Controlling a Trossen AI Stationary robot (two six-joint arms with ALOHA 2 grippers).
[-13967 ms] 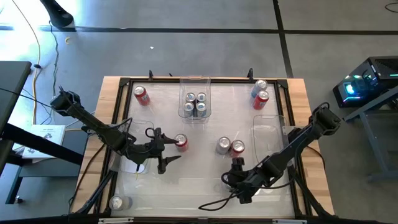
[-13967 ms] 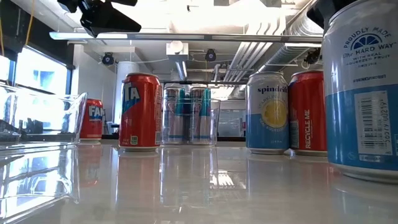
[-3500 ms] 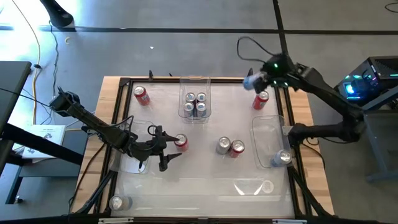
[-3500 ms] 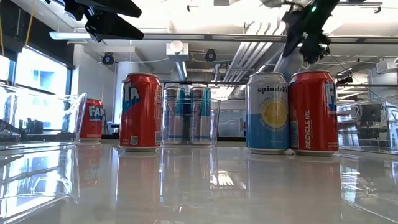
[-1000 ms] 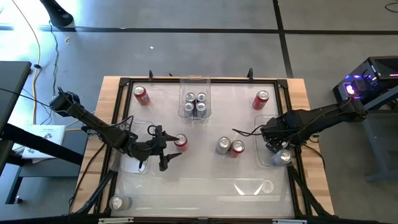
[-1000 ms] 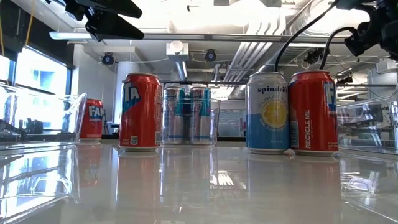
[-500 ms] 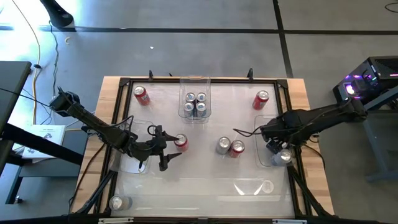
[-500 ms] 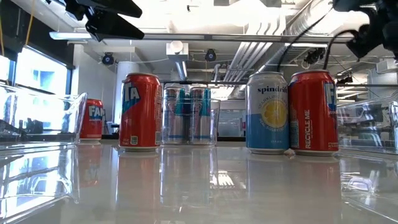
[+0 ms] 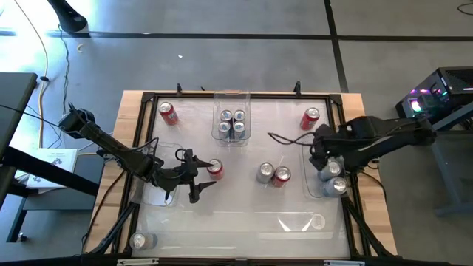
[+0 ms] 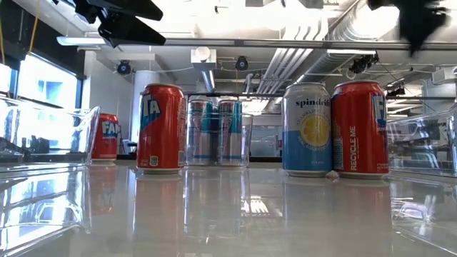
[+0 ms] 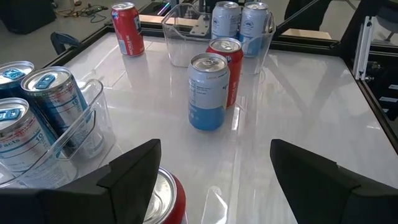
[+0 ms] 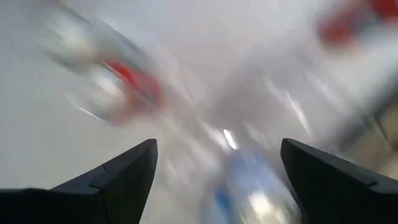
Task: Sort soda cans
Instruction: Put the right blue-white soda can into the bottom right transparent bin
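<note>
My left gripper [image 9: 204, 176] [image 11: 211, 180] is open and hovers well above the table near a red can [image 9: 215, 168] [image 11: 163, 198], whose silver top shows between its fingers; they do not touch it. My right gripper [image 9: 323, 155] [image 12: 216, 180] is open above the far end of the right clear bin [image 9: 313, 193], where two blue-grey cans [image 9: 333, 169] [image 9: 337, 185] stand upright. A blue can [image 9: 265, 173] [image 11: 208, 91] and a red can [image 9: 281, 176] [image 11: 229, 62] stand side by side mid-table. Single red cans stand far left [image 9: 168, 112] and far right [image 9: 310, 118].
A clear bin [image 9: 231, 100] at the far centre holds several silver-blue cans. Another clear bin [image 9: 157, 151] lies under the left arm. One grey can [image 9: 138, 241] stands at the near left corner. A black frame [image 9: 236, 95] rims the glossy white table.
My right gripper has risen out of the right bin and moved toward the table's far edge. The blue-grey can it was over stays standing in the bin beside the other one. The right wrist view is blurred by the motion.
</note>
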